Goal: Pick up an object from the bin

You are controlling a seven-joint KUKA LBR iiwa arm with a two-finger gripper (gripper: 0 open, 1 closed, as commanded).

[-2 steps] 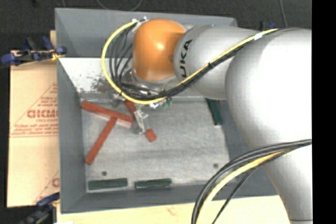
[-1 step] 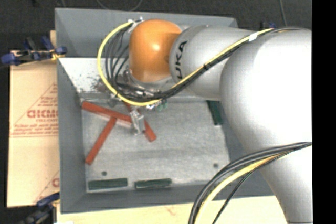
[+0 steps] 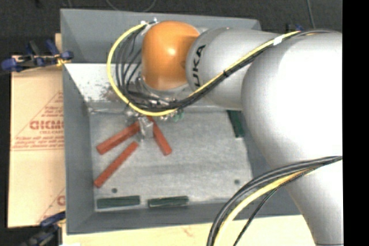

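Gripper [image 3: 144,125] low over bin [image 3: 76,147] floor, upper middle, under orange wrist cover [image 3: 166,55]; released or clenched, cannot tell. Tip sits where two orange-red sticks meet: left stick [image 3: 118,140] slanting down-left, short stick [image 3: 162,141] down-right. Long stick [image 3: 115,165] just below left one. Dark green bars [image 3: 118,201] along lower wall, close together.

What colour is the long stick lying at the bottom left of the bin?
The long stick is orange-red, seen best in the camera view.
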